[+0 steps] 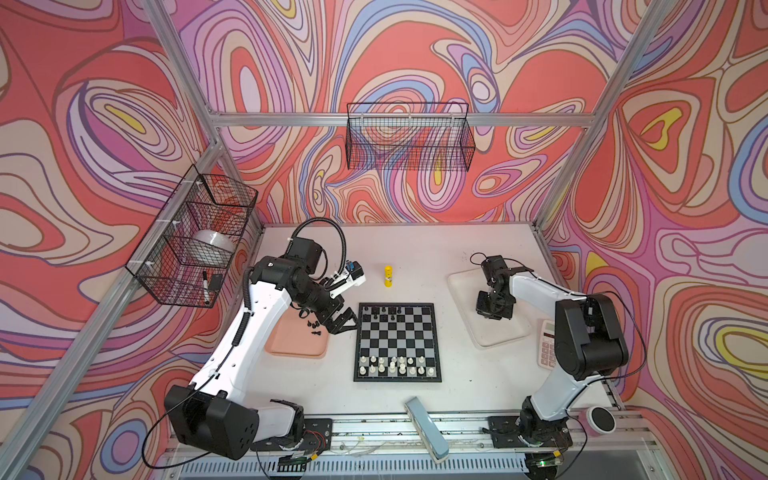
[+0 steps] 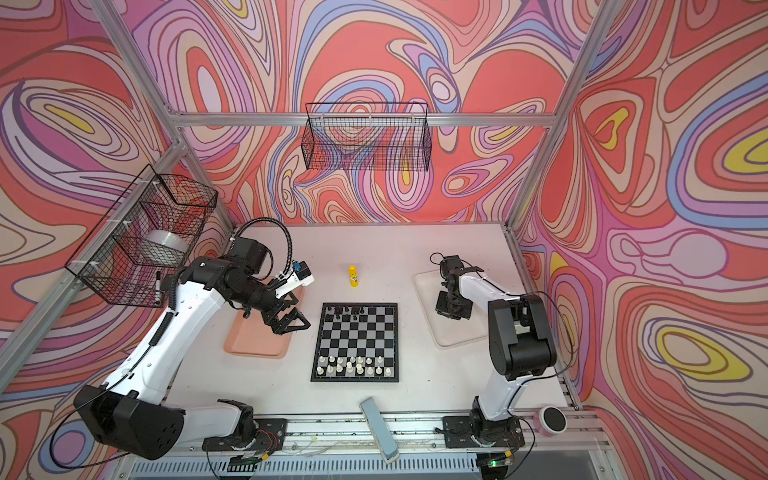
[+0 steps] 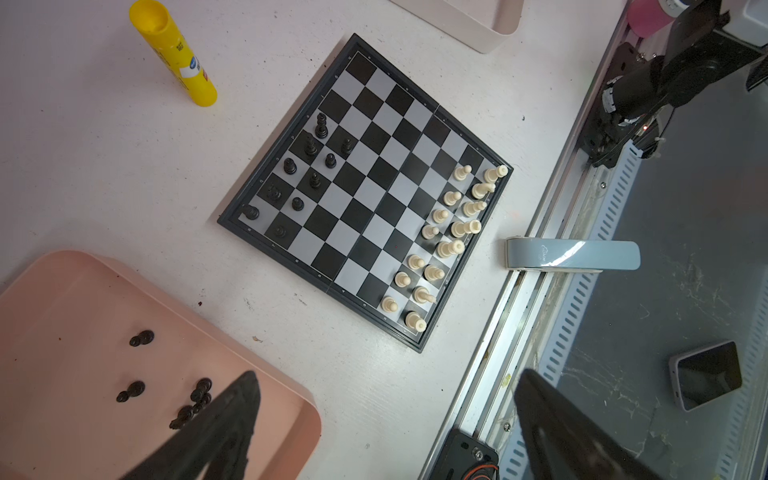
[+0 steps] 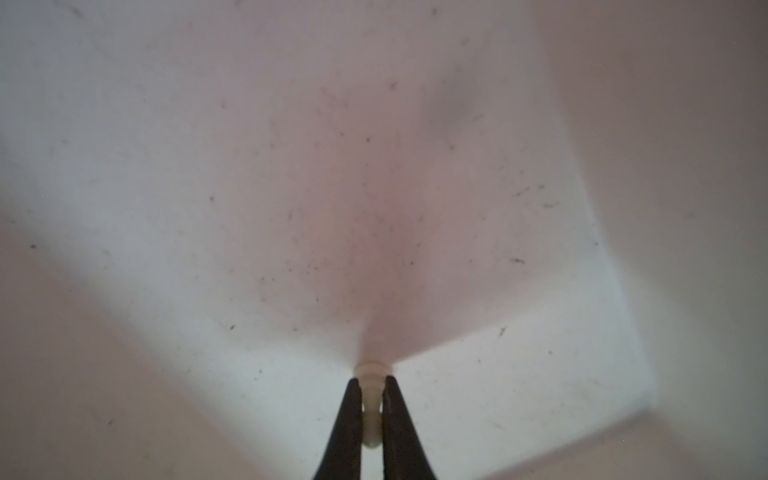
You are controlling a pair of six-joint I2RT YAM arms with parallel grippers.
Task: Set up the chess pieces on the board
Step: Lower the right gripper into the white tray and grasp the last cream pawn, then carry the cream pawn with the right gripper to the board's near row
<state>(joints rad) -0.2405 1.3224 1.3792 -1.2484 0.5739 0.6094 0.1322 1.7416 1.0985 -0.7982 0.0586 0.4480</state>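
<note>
The board (image 1: 397, 332) (image 2: 357, 336) (image 3: 365, 195) lies mid-table. Several black chess pieces (image 1: 384, 311) (image 3: 311, 166) stand on its far rows, and several cream-white ones (image 1: 395, 365) (image 3: 453, 232) on its near rows. More black pieces (image 3: 195, 399) (image 1: 313, 326) lie loose in the pink tray (image 1: 291, 345) (image 3: 62, 332). My left gripper (image 1: 340, 322) (image 2: 293, 322) (image 3: 388, 374) hangs open and empty over that tray's edge, beside the board. My right gripper (image 1: 492, 311) (image 2: 453, 311) (image 4: 371, 380) is down in the white tray (image 1: 498, 332) (image 4: 249, 208), shut on a cream-white piece (image 4: 371, 411).
A yellow glue stick (image 1: 388, 276) (image 3: 174, 54) stands behind the board. A grey-blue stapler (image 1: 426, 428) lies at the front edge. A calculator (image 1: 546, 345) sits under the right arm, a pink round object (image 1: 598, 419) at the front right. Wire baskets (image 1: 195, 237) hang on the walls.
</note>
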